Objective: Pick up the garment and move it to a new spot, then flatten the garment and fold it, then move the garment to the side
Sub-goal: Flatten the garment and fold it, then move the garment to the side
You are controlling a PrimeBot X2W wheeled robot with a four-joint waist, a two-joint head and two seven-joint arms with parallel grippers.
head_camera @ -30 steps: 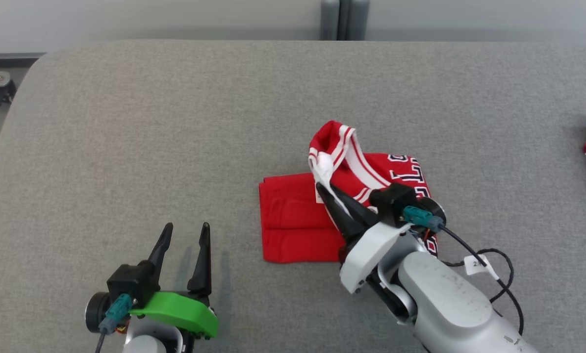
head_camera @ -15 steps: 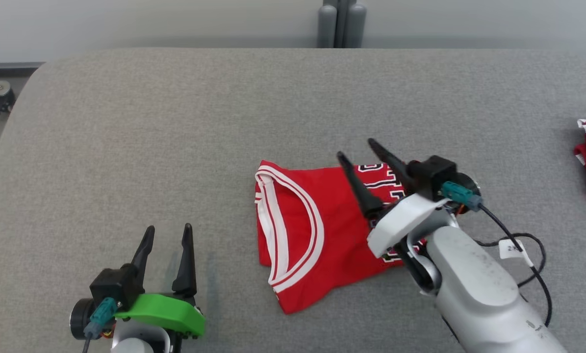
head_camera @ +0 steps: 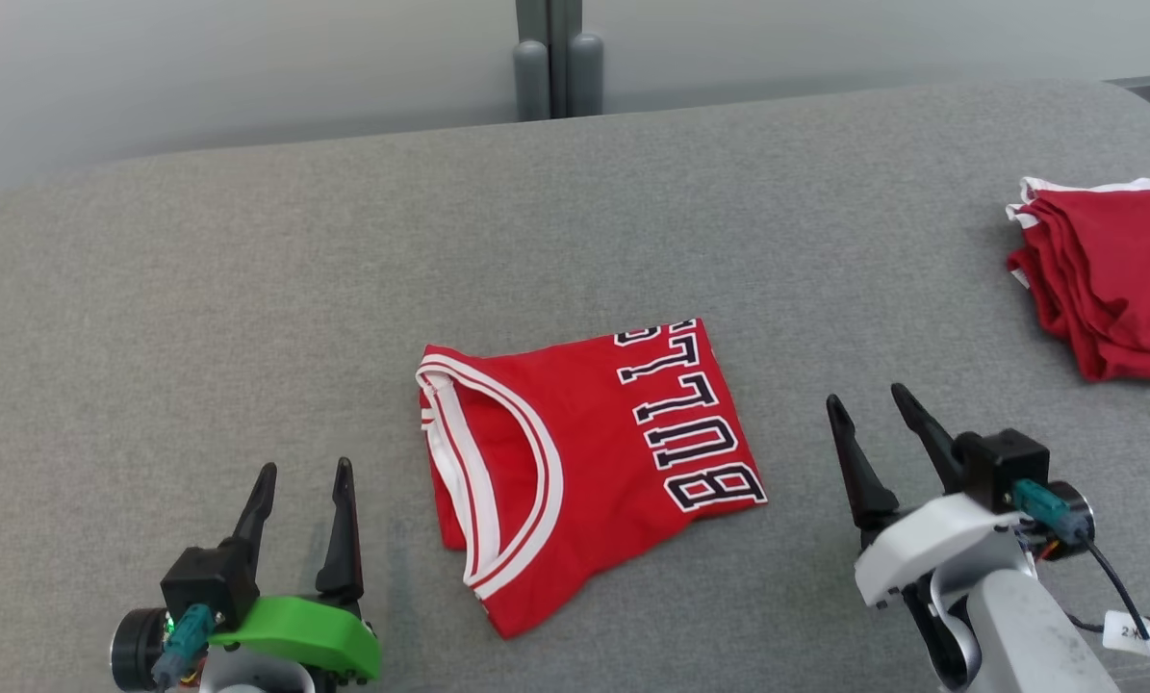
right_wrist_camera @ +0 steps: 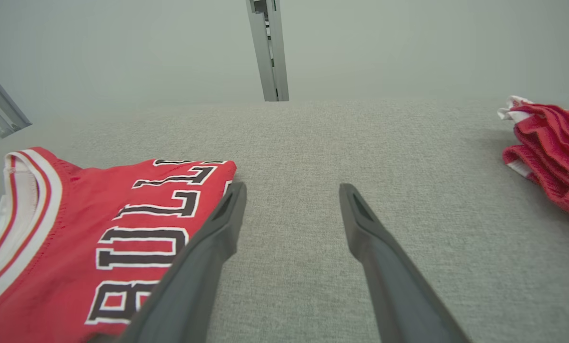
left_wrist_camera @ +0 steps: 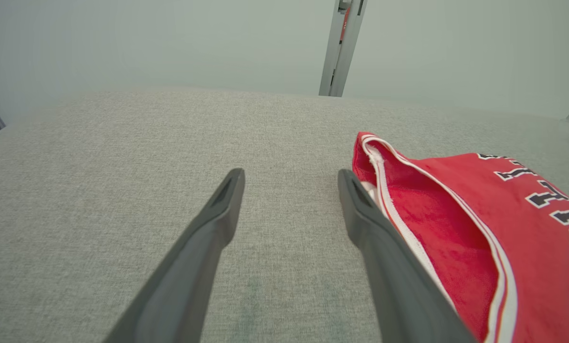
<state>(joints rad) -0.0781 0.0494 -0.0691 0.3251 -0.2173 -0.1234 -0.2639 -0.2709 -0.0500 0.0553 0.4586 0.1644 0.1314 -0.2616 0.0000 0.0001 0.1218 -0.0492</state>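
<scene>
Found the left gripper [head_camera: 305, 466] with jaws spread wide and nothing between them but bare grey cloth. Found the right gripper [head_camera: 864, 395] the same way, jaws wide apart and empty, with fingers slanted a little toward the left. Saw both hanging low over the grey padded surface [head_camera: 247, 289]; could not judge fingertip contact with it from any view. Placed the garment [head_camera: 584, 452], a red jersey with white-and-red trim and dark block lettering edged in white, between the two grippers, lying folded and fairly flat on the surface, touched by neither. Noted its trimmed opening turned toward the left gripper, just beside that gripper's right finger in the left wrist view, with the rim slightly lifted and the red inside exposed. Noted its lettered end turned toward the right gripper, with a corner near that gripper's left finger in the right wrist view. Saw one corner of the jersey poking out toward the robot, past the rest of the fold. Farther out, off the right gripper's right side and well apart from it, spotted a second pile of red cloth [head_camera: 1104, 279] with white edging, perhaps folded. Beyond both sets of fingertips, behind the far edge of the surface, made out a grey upright post [head_camera: 548, 58] against a pale wall.
</scene>
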